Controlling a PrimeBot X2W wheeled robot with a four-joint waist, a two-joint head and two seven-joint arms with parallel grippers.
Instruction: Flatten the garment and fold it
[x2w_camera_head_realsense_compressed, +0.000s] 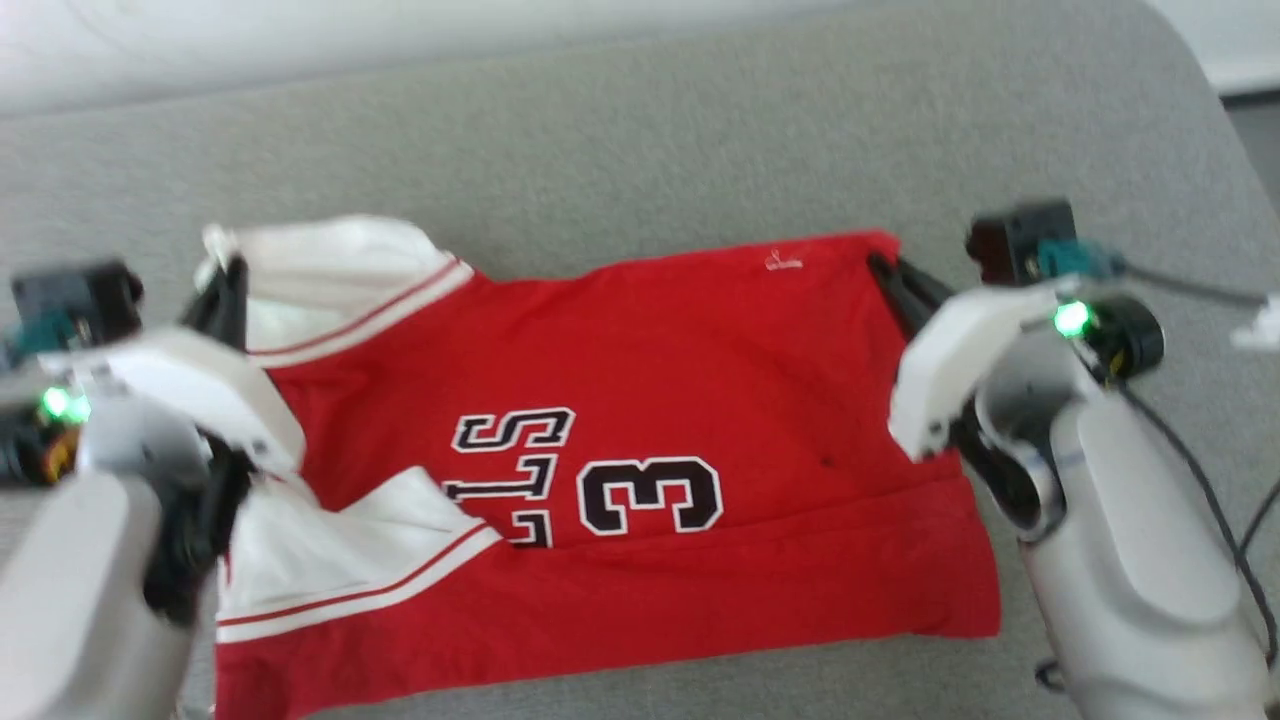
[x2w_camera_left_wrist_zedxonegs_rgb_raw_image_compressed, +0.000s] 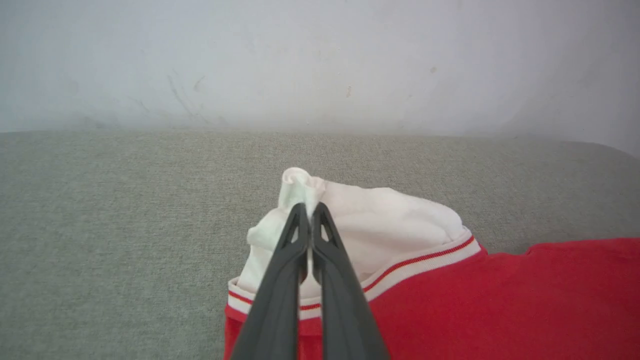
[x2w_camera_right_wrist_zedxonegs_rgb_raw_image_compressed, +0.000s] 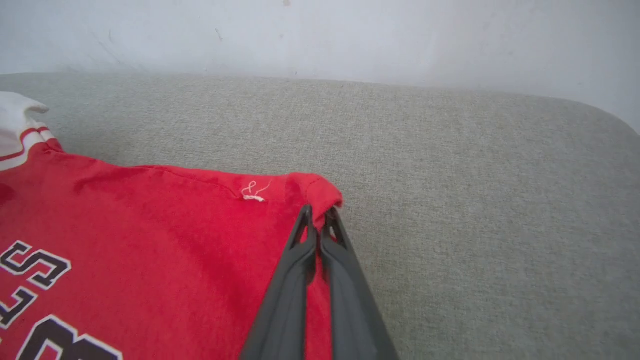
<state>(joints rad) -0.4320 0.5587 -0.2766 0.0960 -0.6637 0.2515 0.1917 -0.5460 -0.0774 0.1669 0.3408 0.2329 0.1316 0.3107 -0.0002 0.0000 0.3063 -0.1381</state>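
The garment (x2w_camera_head_realsense_compressed: 640, 400), a red jersey with white sleeves and black lettering, lies partly folded on the grey surface, its near part doubled over. My left gripper (x2w_camera_left_wrist_zedxonegs_rgb_raw_image_compressed: 310, 210) is shut on the far white sleeve (x2w_camera_left_wrist_zedxonegs_rgb_raw_image_compressed: 380, 225), pinching a bunch of its cloth. In the head view that left gripper (x2w_camera_head_realsense_compressed: 232, 275) sits at the jersey's far left. My right gripper (x2w_camera_right_wrist_zedxonegs_rgb_raw_image_compressed: 318, 216) is shut on the jersey's far right red corner (x2w_camera_right_wrist_zedxonegs_rgb_raw_image_compressed: 320, 192); seen from the head, the right gripper (x2w_camera_head_realsense_compressed: 885, 268) is at the far right edge.
A grey fabric surface (x2w_camera_head_realsense_compressed: 640, 130) stretches beyond and to the right of the jersey, ending at a pale wall (x2w_camera_left_wrist_zedxonegs_rgb_raw_image_compressed: 320, 60). Dark cables (x2w_camera_head_realsense_compressed: 1200, 470) trail beside my right arm. A loose white thread (x2w_camera_right_wrist_zedxonegs_rgb_raw_image_compressed: 252, 192) lies on the red hem.
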